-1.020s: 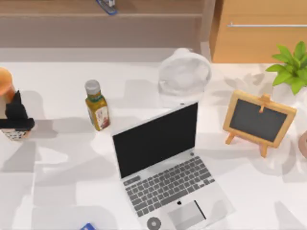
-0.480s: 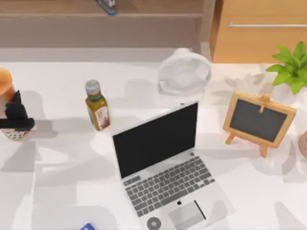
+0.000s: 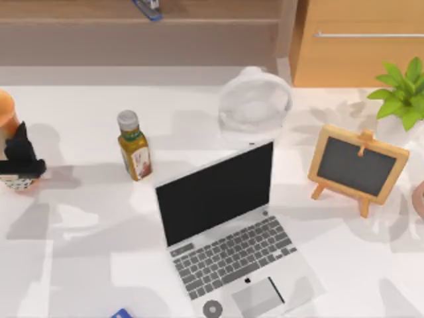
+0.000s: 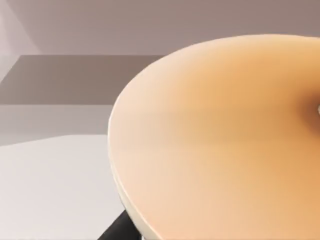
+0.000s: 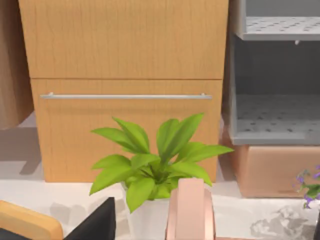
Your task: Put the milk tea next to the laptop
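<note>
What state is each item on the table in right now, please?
Milk tea: upright at the table's left edge, lid on, left end effector around it.
Laptop: open, screen dark.
Yellow bottle: upright, capped.
Chalkboard easel: standing, blank.
Potted plant: upright.

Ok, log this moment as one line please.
stage: grasping | left gripper: at milk tea, table's left edge | laptop: centre, open | tea not yet beside laptop
</note>
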Tool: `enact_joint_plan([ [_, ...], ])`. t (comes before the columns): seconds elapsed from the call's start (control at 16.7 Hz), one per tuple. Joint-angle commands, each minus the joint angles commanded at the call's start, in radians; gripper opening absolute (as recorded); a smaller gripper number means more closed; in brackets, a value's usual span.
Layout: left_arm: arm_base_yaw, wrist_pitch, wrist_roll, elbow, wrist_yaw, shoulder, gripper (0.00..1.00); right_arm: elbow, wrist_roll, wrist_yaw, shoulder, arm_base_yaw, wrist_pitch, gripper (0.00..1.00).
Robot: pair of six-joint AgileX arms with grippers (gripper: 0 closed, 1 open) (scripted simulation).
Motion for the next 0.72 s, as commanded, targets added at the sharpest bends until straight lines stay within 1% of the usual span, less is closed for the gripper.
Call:
enact_joint_plan([
  [0.12,-0.009,0.0,-0.005,0.01,-0.009,-0.009,0.0,0.0,0.0,0.0,0.0,0.0,0.0,1.0],
  [0.18,-0.027,-0.006,-0.016,0.03,-0.026,-0.02,0.0,0.0,0.0,0.0,0.0,0.0,0.0,1.0],
  [0.3,-0.087,-0.043,-0.052,0.092,-0.086,-0.037,0.0,0.0,0.0,0.0,0.0,0.0,0.0,1.0],
  [0.48,-0.231,-0.151,-0.14,0.231,-0.227,-0.054,0.0,0.0,0.0,0.0,0.0,0.0,0.0,1.0],
  [0.72,-0.493,-0.377,-0.303,0.471,-0.479,-0.058,0.0,0.0,0.0,0.0,0.0,0.0,0.0,1.0],
])
